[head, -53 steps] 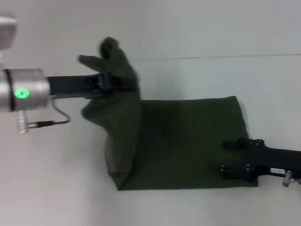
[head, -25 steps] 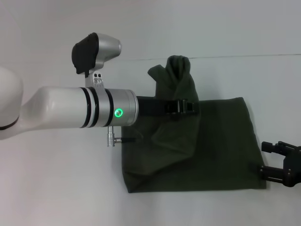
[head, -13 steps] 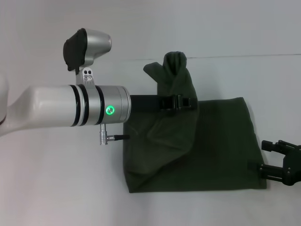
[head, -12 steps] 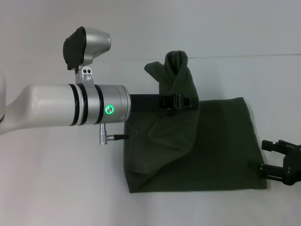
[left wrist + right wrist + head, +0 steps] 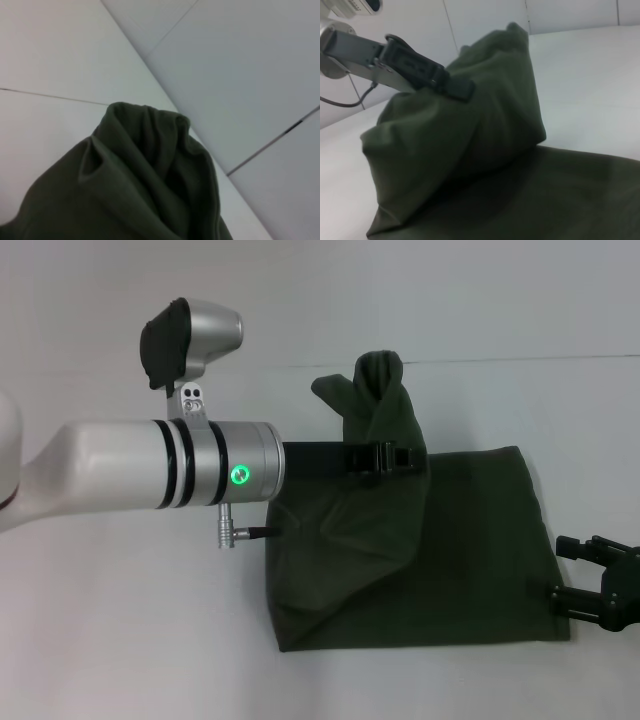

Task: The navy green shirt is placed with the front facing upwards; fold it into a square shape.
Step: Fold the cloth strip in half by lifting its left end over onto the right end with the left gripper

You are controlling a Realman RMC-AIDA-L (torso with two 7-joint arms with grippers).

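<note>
Just one navy green shirt (image 5: 450,560), left hand (image 5: 400,457) pinching its raised fold; right hand (image 5: 580,570) spread wide, off its edge.

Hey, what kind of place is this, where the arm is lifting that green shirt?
Probably a robot lab or test bench, not a home: a bare white table against plain pale wall panels, with only the navy green shirt on it, held up by the left gripper; the right gripper waits beside it.

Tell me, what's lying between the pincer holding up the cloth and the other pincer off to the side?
In the head view, only the flat part of the navy green shirt lies between the left pincer and the right pincer.
</note>
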